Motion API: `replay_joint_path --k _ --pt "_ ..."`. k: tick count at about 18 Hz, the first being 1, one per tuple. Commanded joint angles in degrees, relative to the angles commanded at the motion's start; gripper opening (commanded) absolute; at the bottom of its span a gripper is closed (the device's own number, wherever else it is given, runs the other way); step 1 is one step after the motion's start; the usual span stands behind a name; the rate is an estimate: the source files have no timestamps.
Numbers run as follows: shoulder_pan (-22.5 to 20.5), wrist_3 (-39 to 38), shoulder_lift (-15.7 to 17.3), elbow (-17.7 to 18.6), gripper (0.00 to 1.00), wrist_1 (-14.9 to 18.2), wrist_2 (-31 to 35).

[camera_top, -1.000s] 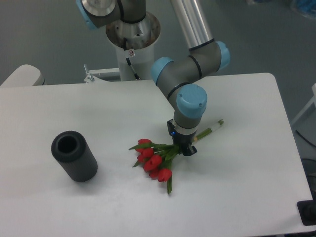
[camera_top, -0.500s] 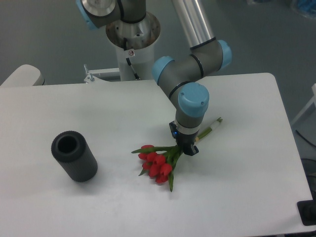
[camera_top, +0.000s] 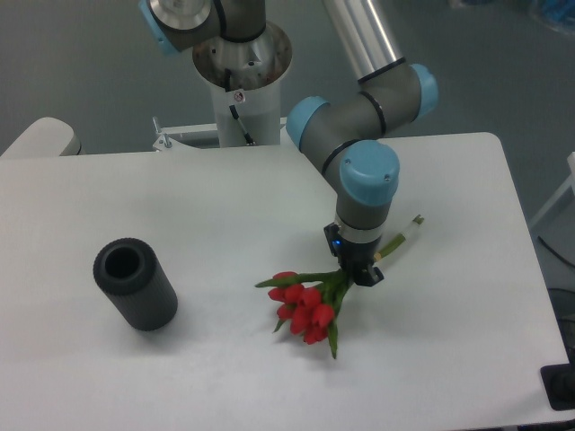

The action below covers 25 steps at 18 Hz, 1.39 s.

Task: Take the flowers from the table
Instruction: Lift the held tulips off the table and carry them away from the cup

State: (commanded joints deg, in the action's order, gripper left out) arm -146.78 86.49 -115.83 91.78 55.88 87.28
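Gripping of the flowers (camera_top: 307,303) is judged from the way the bundle hangs from the gripper (camera_top: 358,272): the two fingers are seen pressed in on the stems at the point where leaves give way to bare stalk, so the gripper is taken as clamped on the bundle. The contact itself is small in the picture and partly hidden by the wrist.

Position of the flowers: red heads lie down and to the left of the gripper, the pale-banded stem end juts out up and to the right of it. Whether the heads are clear of the table (camera_top: 467,359) or brushing it cannot be told from this view.

Risks noted:
- Hold is taken off-centre, with the heavier heads on one side; the bundle may be pivoted in the fingers and drooped during lifting.
- Stems are thin, smooth and several; one or two may be slid out if the clamp is borne only by the outer stalks.
- Excess squeeze may crush or kink the stems.
- Leaves spread sideways and could be dragged across the tabletop.

Materials and shapes: flower heads are small, rounded, saturated red; stems and leaves are slim, green, pointed. Gripper fingers are short, dark, hard-looking. Tabletop is white, flat, smooth, matte, with rounded corners. Well to the left of the gripper a black cylinder (camera_top: 136,285) is seen standing upright, hollow, with a dull surface.
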Motion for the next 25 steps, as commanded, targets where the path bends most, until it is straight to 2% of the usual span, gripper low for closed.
replay_joint_path --k 2,6,8,10,16,25 --pt "0.0 -1.58 -1.4 -3.78 0.0 3.16 -0.18" --pt "0.62 -2.99 -4.83 -10.37 0.0 6.95 -0.26" --pt "0.62 -3.08 -5.98 -12.49 0.0 8.88 -0.18" --pt "0.62 -3.08 -6.94 -13.98 0.0 9.24 -0.09" --pt "0.7 -3.17 -10.02 -17.68 0.0 10.47 0.0" --pt "1.32 -3.17 -12.05 -18.56 0.0 10.03 0.88"
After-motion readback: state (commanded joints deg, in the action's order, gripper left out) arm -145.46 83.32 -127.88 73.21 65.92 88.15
